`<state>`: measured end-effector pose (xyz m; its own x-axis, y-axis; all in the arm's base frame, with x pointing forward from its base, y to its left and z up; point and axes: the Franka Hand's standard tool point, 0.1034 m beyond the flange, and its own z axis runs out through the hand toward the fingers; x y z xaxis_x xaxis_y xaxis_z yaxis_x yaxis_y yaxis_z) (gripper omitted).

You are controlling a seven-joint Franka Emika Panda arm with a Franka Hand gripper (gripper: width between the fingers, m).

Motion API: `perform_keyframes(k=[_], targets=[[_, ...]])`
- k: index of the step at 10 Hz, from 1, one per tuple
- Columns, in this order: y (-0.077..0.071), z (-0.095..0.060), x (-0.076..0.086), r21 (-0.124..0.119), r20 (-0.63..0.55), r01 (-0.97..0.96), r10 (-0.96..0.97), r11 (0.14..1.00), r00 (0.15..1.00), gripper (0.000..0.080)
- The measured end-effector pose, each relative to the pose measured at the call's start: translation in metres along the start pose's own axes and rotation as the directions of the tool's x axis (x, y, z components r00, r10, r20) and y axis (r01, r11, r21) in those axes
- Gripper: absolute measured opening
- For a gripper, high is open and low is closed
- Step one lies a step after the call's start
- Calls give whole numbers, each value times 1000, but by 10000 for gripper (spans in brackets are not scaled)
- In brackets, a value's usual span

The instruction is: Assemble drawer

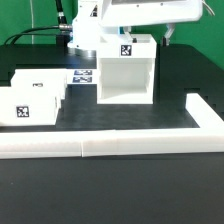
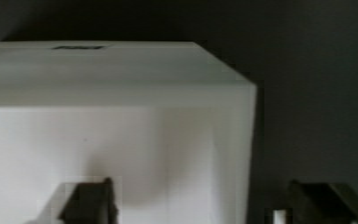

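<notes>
Centrally on the dark table (image 1: 130, 190), the drawer's cube-like housing (image 1: 127, 72) is seen standing upright, its open face turned toward the exterior camera. The smaller trays (image 1: 32, 95) are set well apart from it, toward the exterior view's left. The gripper (image 2: 202, 203) is poised above the housing's right-hand wall, jaws spread wide with nothing grasped, and the fingers (image 2: 87, 200) are placed either side of that wall. Closing the jaws is judged to be what the grasp requires.
</notes>
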<state>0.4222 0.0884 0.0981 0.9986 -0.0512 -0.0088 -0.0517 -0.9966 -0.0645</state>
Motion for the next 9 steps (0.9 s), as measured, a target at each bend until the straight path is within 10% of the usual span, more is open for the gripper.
perform_keyframes(k=[1,3,9], targets=[[0,0,0,0,0,0,0,1000,1000,426],[0,0,0,0,0,0,0,1000,1000,94],[0,0,0,0,-1,0,0,1000,1000,37]])
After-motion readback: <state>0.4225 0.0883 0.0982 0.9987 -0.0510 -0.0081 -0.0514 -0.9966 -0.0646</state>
